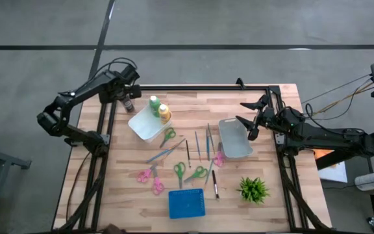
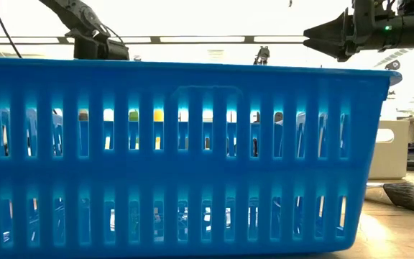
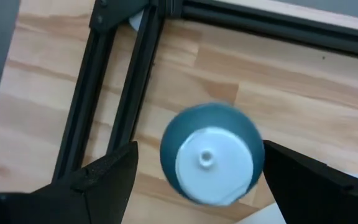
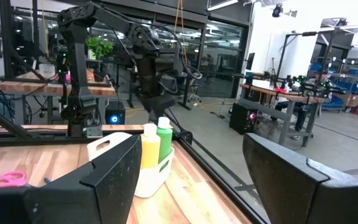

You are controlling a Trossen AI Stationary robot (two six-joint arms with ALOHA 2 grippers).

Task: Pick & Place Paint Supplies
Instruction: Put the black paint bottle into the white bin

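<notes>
A dark grey squeeze bottle [image 1: 129,104] with a white cap [image 3: 207,165] stands upright near the table's far left corner. My left gripper [image 1: 127,96] [image 3: 201,149] hovers right above it, open and pointing down, one finger on each side of the bottle, apart from it. The green bottle [image 1: 154,104] [image 4: 165,140] and the yellow-orange bottle [image 1: 165,114] [image 4: 150,146] stand in a white bin [image 1: 145,127]. Several thin brushes [image 1: 198,146] lie flat mid-table. My right gripper [image 1: 239,112] [image 4: 192,140] is open in the air over a second white bin [image 1: 234,140].
Green scissors [image 1: 167,136] and pink scissors [image 1: 147,174] lie among the brushes. A blue slotted basket [image 1: 187,203] [image 2: 185,144] sits at the near edge and fills the low view. A small potted plant [image 1: 253,188] stands near right. A black frame rail [image 3: 132,99] runs beside the dark bottle.
</notes>
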